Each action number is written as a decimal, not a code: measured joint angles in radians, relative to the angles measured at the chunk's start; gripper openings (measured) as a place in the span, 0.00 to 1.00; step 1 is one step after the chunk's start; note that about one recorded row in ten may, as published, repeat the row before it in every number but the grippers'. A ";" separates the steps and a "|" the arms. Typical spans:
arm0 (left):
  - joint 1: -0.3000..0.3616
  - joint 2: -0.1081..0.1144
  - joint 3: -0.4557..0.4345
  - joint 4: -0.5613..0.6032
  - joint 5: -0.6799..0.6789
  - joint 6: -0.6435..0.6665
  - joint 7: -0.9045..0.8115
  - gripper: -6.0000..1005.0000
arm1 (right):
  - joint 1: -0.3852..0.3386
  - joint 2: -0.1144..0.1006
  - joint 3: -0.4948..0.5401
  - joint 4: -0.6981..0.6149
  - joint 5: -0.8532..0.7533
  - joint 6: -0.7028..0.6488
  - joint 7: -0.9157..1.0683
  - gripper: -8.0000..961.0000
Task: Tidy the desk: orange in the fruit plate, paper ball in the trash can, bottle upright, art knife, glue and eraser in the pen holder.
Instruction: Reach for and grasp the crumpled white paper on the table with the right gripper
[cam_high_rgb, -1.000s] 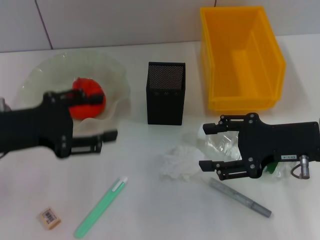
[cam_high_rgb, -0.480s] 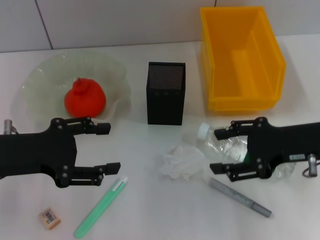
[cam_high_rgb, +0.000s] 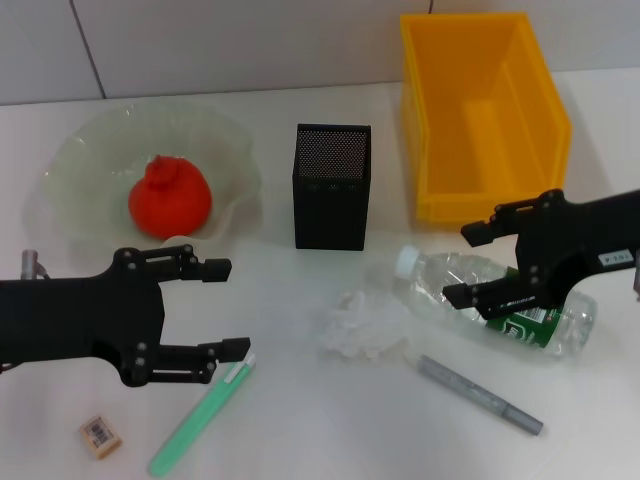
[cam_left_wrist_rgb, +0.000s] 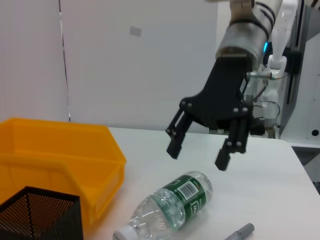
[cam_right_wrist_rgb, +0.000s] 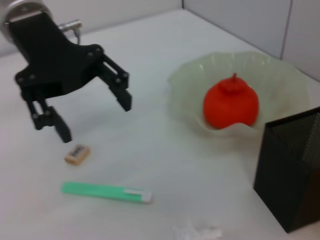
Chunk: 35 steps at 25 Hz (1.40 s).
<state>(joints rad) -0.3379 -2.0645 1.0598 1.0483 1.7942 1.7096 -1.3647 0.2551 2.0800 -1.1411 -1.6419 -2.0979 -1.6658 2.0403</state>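
The orange (cam_high_rgb: 168, 198) rests in the pale-green fruit plate (cam_high_rgb: 70, 160) at the back left. My left gripper (cam_high_rgb: 228, 308) is open and empty in front of the plate, its lower finger just above the green pen-shaped glue (cam_high_rgb: 200, 415). The tan eraser (cam_high_rgb: 100, 436) lies near the front edge. The bottle (cam_high_rgb: 495, 300) lies on its side at the right, cap pointing left. My right gripper (cam_high_rgb: 462, 264) hovers open over its right half. The paper ball (cam_high_rgb: 360, 325) sits left of the bottle and the grey art knife (cam_high_rgb: 480, 395) in front of it.
The black mesh pen holder (cam_high_rgb: 332, 185) stands at the centre back. The yellow trash can (cam_high_rgb: 480, 115) stands behind the bottle at the back right. The left wrist view shows the right gripper (cam_left_wrist_rgb: 197, 156) above the bottle (cam_left_wrist_rgb: 170, 207).
My left gripper drew back from the plate toward the front, leaving the orange in it. My right gripper pulled away to the right, uncovering most of the lying bottle.
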 joint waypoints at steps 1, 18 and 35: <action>0.000 0.000 0.000 0.000 0.000 0.000 0.000 0.80 | 0.013 0.000 -0.002 -0.023 -0.021 -0.010 0.028 0.76; -0.014 -0.002 0.032 -0.029 0.024 -0.005 -0.007 0.80 | 0.168 0.001 -0.135 0.026 -0.170 -0.060 0.225 0.76; -0.018 -0.002 0.052 -0.032 0.025 -0.005 -0.010 0.80 | 0.159 0.002 -0.284 0.120 -0.251 0.113 0.194 0.75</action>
<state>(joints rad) -0.3555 -2.0662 1.1122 1.0168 1.8194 1.7042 -1.3744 0.4140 2.0822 -1.4247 -1.5220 -2.3490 -1.5528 2.2343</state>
